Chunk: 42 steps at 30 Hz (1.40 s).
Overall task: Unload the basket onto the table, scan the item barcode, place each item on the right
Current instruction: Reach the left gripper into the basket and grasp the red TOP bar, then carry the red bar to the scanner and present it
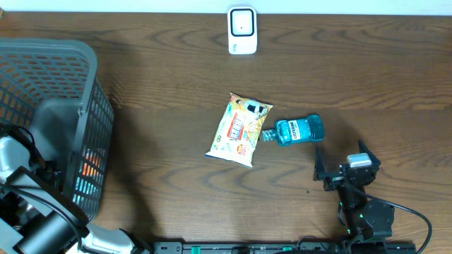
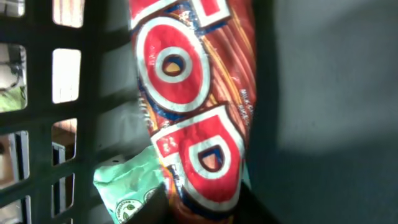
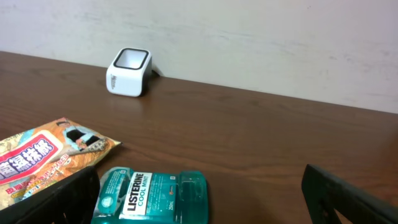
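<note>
Snack pack [image 2: 193, 106]: long axis vertical, left-wrist view.

A red snack bag [image 2: 193, 106] with large white-edged letters runs from the top centre down to the bottom of the frame. A pale green packet [image 2: 127, 186] shows beside its lower left edge, touching it. Dark basket lattice [image 2: 93, 93] fills the left side, and smooth grey basket floor the right.

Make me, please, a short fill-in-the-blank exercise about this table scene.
The mouthwash bottle lies on its ___ beside the snack bag.
The scanner is ___ in colour.
The red packet sits inside the grey ___.
The right claw is ___.
Answers: side, white, basket, open.
</note>
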### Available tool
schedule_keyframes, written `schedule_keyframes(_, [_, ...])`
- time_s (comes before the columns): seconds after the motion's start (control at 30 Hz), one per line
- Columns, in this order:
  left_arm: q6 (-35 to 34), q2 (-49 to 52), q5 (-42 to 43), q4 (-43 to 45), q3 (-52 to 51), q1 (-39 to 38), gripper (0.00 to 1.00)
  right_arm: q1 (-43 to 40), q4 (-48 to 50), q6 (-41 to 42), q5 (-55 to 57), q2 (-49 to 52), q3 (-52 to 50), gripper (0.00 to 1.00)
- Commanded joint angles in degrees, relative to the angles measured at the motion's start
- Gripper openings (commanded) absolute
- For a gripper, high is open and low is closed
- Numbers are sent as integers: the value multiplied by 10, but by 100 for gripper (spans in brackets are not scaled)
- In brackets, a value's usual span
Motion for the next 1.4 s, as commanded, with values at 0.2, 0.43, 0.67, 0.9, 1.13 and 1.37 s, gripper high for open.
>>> schedule_keyframes(0.2, [51, -47, 2, -11, 54, 2, 8, 2, -2, 7, 1, 0, -1, 99])
schedule_keyframes(0.43, [51, -148, 123, 9, 67, 1, 8, 2, -2, 7, 1, 0, -1, 99])
schedule_keyframes(0.67, [50, -262, 398, 91, 67, -3, 8, 2, -2, 7, 1, 0, -1, 99])
schedule_keyframes(0.9, [42, -395, 546, 238, 67, -72, 8, 2, -2, 7, 1, 0, -1, 99])
schedule_keyframes(1.13, [84, -500, 514, 315, 67, -249, 8, 2, -2, 7, 1, 0, -1, 99])
schedule_keyframes(1.37, [191, -491, 448, 291, 54, -469, 8, 2, -2, 7, 1, 0, -1, 99])
